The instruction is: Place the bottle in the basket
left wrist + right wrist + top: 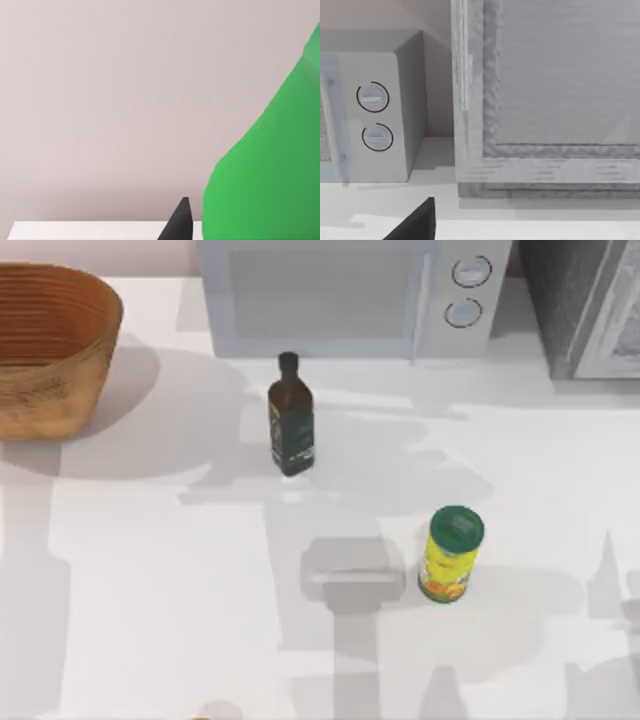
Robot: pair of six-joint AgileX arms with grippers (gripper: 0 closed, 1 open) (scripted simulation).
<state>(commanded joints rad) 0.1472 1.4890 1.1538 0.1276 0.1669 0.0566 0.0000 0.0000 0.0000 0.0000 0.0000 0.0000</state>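
The left wrist view shows the bottle (265, 175) as a broad green curved surface immediately beside one dark fingertip (181, 220) of the left gripper, with bare wall behind and a strip of table (75, 231) at the frame edge. The second finger is hidden, so contact cannot be confirmed: the bottle appears to sit at or between the left fingers, raised clear of the table, but whether they are closed on it cannot be told. As a judgement, a plastic soda bottle is light, slightly compliant under squeeze and smooth-walled, so it may slip or rotate; hold is best taken on the straight body below the shoulder, not on the taper. In the right wrist view, one dark finger (417, 222) of the right gripper points toward the microwave (380, 120) and a grey cabinet (545, 100); its opening cannot be told, and that arm appears idle. In the top view, farther out, a yellow can (451, 554) stands upright right of centre, a dark bottle (290, 416) stands upright beyond it, in front of the microwave. The basket (50, 350) sits at the far left corner, with nothing visible in the part shown.
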